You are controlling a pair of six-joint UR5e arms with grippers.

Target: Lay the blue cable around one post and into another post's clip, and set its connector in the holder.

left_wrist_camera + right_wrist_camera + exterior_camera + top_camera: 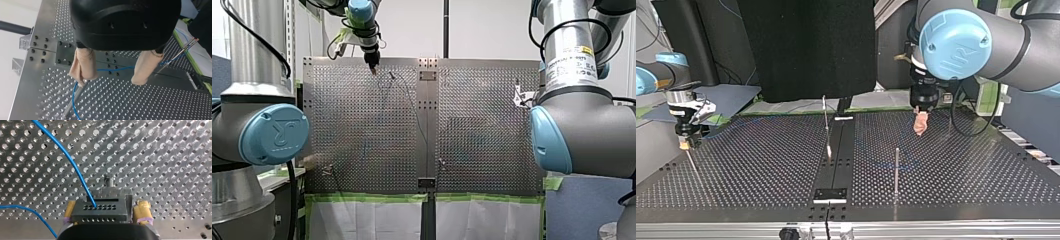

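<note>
The blue cable (74,96) bends around a metal post (75,97) that stands by one beige pad of my left gripper (112,75). That gripper is open above the plate with nothing between its pads. From there the cable (120,68) runs on to a second post with a clip (185,48). The black connector (100,211) sits in a metal holder (110,193), with the cable (72,167) leaving its top. My right gripper (106,211) stands open around it, yellow pads on either side. In the top view my left gripper (921,125) hangs right of centre and my right gripper (686,142) at the far left.
The perforated table (961,180) carries the upright post (896,170) and the leaning clip post (826,125) near its middle seam. A small black plate (831,194) lies at the near edge. Green tape (362,197) lines the table's edge in the front view.
</note>
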